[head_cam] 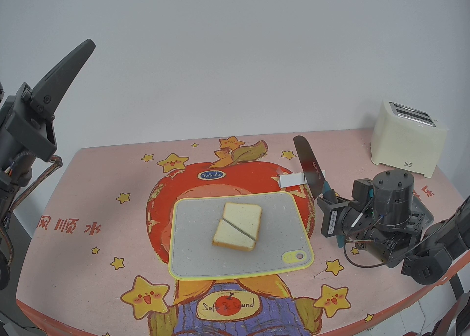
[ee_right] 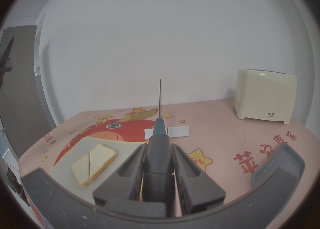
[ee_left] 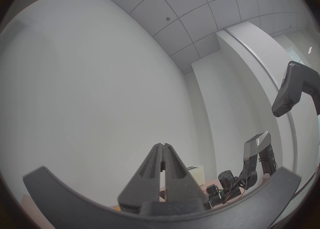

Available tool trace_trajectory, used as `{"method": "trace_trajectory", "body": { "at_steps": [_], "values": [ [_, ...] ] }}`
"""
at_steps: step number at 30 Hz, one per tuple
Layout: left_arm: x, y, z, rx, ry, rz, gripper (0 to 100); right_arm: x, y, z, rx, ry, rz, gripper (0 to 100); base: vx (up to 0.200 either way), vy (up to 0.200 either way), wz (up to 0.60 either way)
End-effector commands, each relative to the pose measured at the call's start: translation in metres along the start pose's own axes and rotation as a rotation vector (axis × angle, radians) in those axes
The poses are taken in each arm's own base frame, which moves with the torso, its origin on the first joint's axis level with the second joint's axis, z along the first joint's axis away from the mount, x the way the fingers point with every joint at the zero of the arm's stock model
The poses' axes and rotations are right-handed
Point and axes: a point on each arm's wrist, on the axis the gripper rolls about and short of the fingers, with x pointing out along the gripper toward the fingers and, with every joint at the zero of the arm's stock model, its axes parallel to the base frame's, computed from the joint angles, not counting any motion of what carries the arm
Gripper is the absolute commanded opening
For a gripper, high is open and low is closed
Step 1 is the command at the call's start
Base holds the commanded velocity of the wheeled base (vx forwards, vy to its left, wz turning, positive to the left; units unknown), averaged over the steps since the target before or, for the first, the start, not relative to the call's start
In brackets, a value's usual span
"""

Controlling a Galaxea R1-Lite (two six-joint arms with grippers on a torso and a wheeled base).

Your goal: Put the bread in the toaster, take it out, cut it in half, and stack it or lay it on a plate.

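A slice of bread (head_cam: 238,226) cut into two halves lies on the grey, yellow-rimmed cutting board (head_cam: 196,254) at the table's middle; the halves (ee_right: 94,163) touch along the cut. To the right of the board, my right gripper (head_cam: 329,202) is shut on a knife (head_cam: 310,166), its dark blade pointing up and toward the wall. From the right wrist, the blue handle (ee_right: 159,129) sits between the fingers, blade edge-on. The cream toaster (head_cam: 407,137) stands at the back right, its slots empty. My left gripper (ee_left: 162,148) is shut, raised high at the far left, off the table.
A small white rectangular rest (head_cam: 293,179) lies on the table behind the knife blade. The pink printed table (head_cam: 98,214) has open room on its left side and in front of the board. A wall rises close behind the table.
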Motion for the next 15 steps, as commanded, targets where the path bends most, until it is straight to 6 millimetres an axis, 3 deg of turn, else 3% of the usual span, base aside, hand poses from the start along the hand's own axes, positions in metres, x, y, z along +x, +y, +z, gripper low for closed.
{"method": "trace_trajectory", "body": {
  "at_steps": [1, 15],
  "values": [
    [0.0001, -0.0001, -0.0005, -0.002, 0.001, -0.001, 0, 0.0049, 0.0009, -0.0079, -0.012, 0.027, -0.005, 0, 0.000, 0.000, 0.00],
    [-0.0009, -0.0001, -0.0041, -0.009, 0.015, 0.000, 0, 0.0024, -0.0005, -0.0038, -0.010, 0.008, -0.025, 0, 0.000, 0.000, 0.00]
  ]
}}
